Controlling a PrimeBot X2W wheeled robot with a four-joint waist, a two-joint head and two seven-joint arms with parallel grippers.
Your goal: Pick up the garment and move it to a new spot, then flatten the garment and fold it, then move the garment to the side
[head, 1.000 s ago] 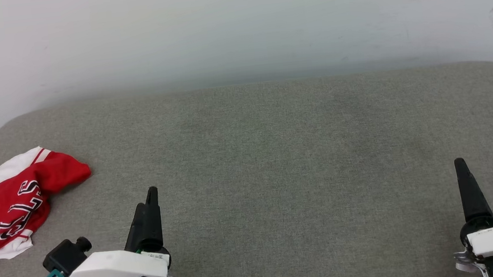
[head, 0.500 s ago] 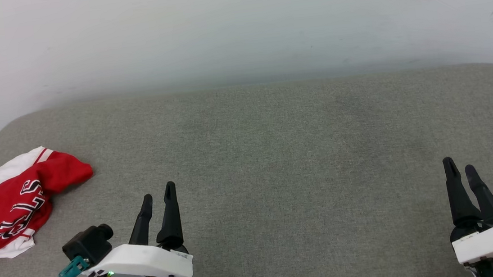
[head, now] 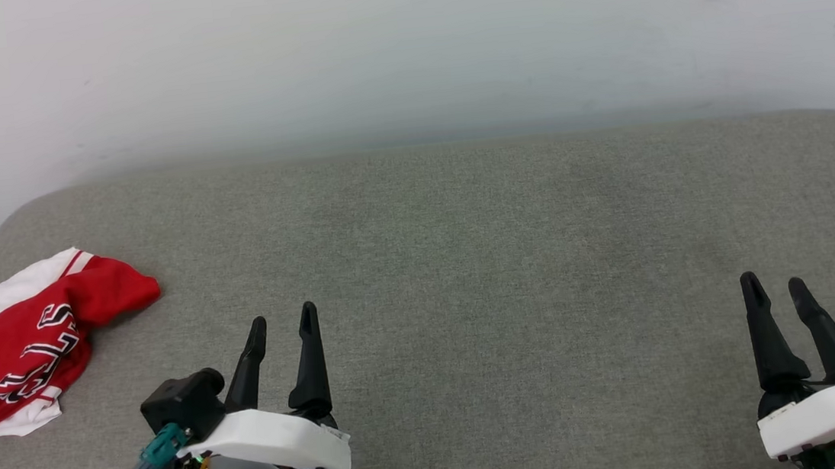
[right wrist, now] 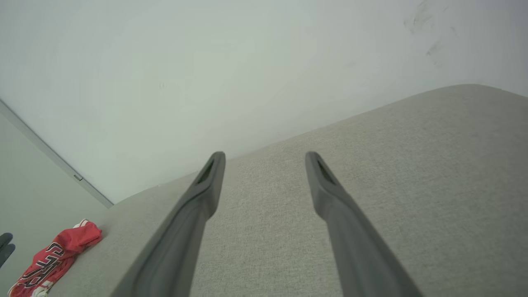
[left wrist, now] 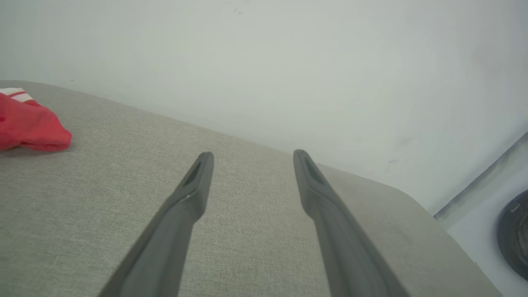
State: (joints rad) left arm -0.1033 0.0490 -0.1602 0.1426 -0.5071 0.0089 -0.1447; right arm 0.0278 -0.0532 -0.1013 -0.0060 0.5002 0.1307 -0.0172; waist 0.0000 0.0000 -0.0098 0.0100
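My left gripper (head: 283, 313) is at the lower left of the head view. Its two long black fingers are spread apart and nothing is between them. They are slim and matte, and they taper to narrow tips. In the left wrist view each tip has a shallow long slot on its inner face. Behind the fingers is a smooth white shell (head: 269, 440). A small black camera block (head: 181, 403) is fixed on it, with a teal connector (head: 156, 449) and a thin dark cable.

My right gripper (head: 772, 279) is at the lower right. It has the same shape, and its fingers also stand apart and hold nothing. Both grippers hang over the bare cushion (head: 481, 259), a wide grey pad with a fine woven texture and rounded far corners. Behind it rises a plain pale wall (head: 400, 52) with a few faint scuff marks at the upper right.

The garment (head: 22, 349) lies crumpled at the far left edge of the cushion, well apart from both grippers. The cloth is soft, red and wrinkled, with a white sleeve part on the far side, thin white and red stripes, and black block letters with white outlines. One rounded red fold points toward the middle of the cushion.

At the right edge of the left wrist view there is a dark round object (left wrist: 513, 231) beyond the cushion; I cannot tell what it is.
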